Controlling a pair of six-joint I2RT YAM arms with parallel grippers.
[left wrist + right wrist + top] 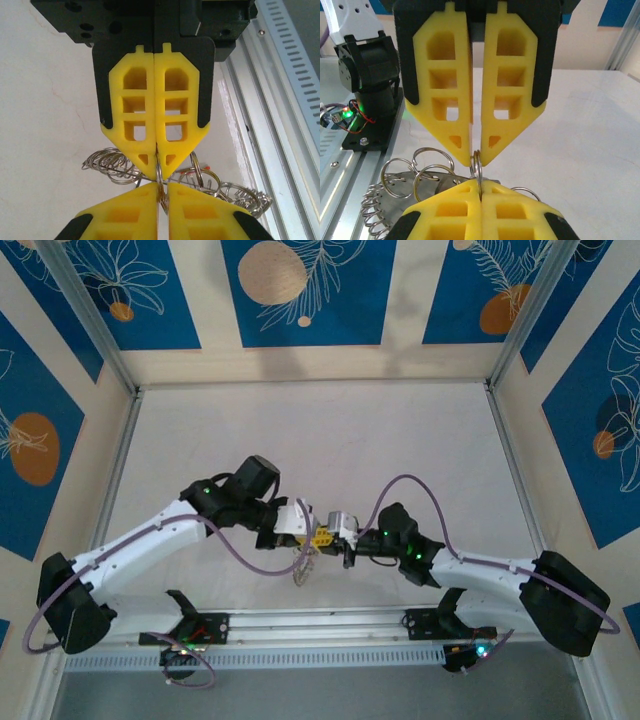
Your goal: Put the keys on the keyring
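Steel split ring (476, 169) stands pinched edge-on between my two sets of jaws, which meet tip to tip. I judge this lets each set brace one side so a coil can be pried open. Left jaws are slightly parted around it, and right jaws are fully closed on it. One keyring (303, 568) hangs beneath, over the bench (330, 430) near its front edge. Small loops (107, 162) are several, too overlapped to count. Keys: none I can identify.
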